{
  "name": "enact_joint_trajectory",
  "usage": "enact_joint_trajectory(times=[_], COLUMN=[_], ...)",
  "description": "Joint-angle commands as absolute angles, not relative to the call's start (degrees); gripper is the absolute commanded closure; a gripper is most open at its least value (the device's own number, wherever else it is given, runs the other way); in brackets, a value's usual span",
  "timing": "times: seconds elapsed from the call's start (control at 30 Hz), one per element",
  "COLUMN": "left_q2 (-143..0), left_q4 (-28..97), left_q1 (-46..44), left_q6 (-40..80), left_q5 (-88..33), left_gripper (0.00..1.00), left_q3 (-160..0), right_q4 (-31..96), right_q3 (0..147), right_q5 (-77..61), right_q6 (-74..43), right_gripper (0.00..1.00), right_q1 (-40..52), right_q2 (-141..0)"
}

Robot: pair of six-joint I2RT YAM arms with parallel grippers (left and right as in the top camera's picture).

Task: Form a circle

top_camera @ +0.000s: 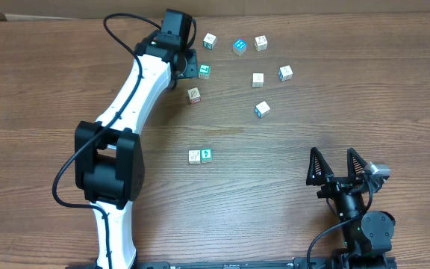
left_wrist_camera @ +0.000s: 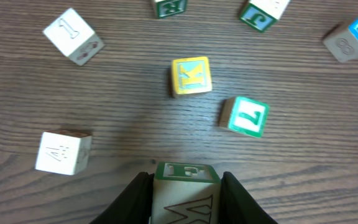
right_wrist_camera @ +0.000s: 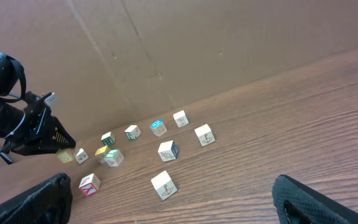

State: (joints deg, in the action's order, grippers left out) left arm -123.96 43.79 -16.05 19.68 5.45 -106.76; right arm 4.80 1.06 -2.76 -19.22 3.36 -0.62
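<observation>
My left gripper (left_wrist_camera: 186,177) is shut on a wooden letter block (left_wrist_camera: 186,190) with a green top and a W on its near side, one jaw tight against each side. Just beyond it lie a yellow K block (left_wrist_camera: 191,76) and a green-faced block (left_wrist_camera: 244,116). From overhead, the left gripper (top_camera: 192,67) is at the back left of the scattered blocks, with a green-topped block (top_camera: 204,72) at its tip. My right gripper (top_camera: 333,154) stands open and empty at the front right, well apart from the blocks. Its wrist view shows the right gripper (right_wrist_camera: 169,180) wide open.
Several loose blocks lie in a rough ring at the back: a blue one (top_camera: 240,46), white ones (top_camera: 257,79) (top_camera: 262,109) and a red-edged one (top_camera: 193,95). A touching pair (top_camera: 200,155) sits mid-table. A cardboard wall (right_wrist_camera: 185,43) stands behind the table.
</observation>
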Motion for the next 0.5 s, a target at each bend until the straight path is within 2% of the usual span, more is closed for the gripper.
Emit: enact_joint_trajectory(times=[0.0, 0.07, 0.1, 0.23, 0.27, 0.3, 0.47], left_q2=[-124.25, -124.42, -124.42, -124.42, -124.42, -124.42, -124.42], left_q4=[44.03, 43.94, 43.83, 43.29, 43.29, 43.29, 43.53], left_q1=[-16.43, -16.43, -16.38, -16.36, -16.34, -16.32, -16.32], left_q6=[20.80, 20.80, 20.82, 20.80, 20.80, 20.80, 20.78], left_q5=[6.17, 6.33, 6.63, 6.61, 6.61, 6.61, 6.59], left_gripper=[0.70, 0.67, 0.61, 0.15, 0.05, 0.00, 0.00], left_q3=[-107.35, -107.31, -107.24, -107.24, -107.24, -107.24, -107.24], right_q4=[4.62, 4.62, 4.62, 4.62, 4.62, 4.62, 4.62], right_q3=[0.47, 0.47, 0.47, 0.47, 0.47, 0.47, 0.47], right_q5=[-3.11, -3.11, -3.11, -3.11, -3.11, -3.11, -3.11], right_q6=[-18.57, -18.59, -18.57, -18.57, -18.59, -18.59, -18.59], right_gripper=[0.00, 0.00, 0.00, 0.00, 0.00, 0.00, 0.00], right_q1=[2.92, 2.92, 2.92, 2.92, 2.92, 2.92, 2.92], right_q2=[-0.19, -0.19, -0.19, -0.19, -0.19, -0.19, -0.19])
